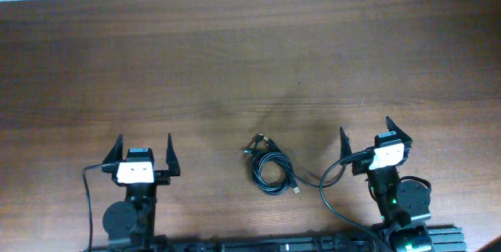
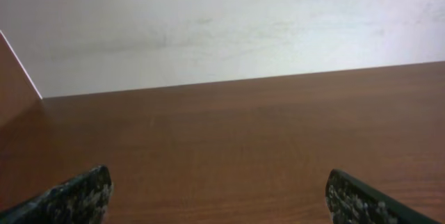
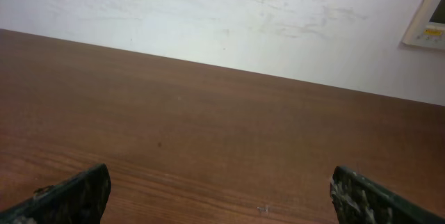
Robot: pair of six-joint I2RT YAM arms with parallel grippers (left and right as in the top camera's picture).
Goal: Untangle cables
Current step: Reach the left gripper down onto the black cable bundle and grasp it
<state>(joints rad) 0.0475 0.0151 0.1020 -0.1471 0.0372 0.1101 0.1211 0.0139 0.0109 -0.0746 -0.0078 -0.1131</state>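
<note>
Left hand (image 1: 144,142) and right hand (image 1: 365,128) wide, empty; grab the cables (image 1: 272,171) as one bundle and you'd likely tighten the tangle.

A dark brown wood-grain table (image 1: 235,56) is backed by a white wall (image 3: 208,15) marked with faint scuffs. A small beige control panel (image 3: 427,19) is mounted on that wall at the right.

Brown wood-grain table (image 1: 235,48), fills nearly the whole overhead view, far edge along the top. On it, near the front edge at centre, the cables (image 1: 271,171): thin black cords in one small loose coil. One plug (image 1: 297,192) trails out lower right, other plugs (image 1: 256,144) bunched at upper left.
</note>
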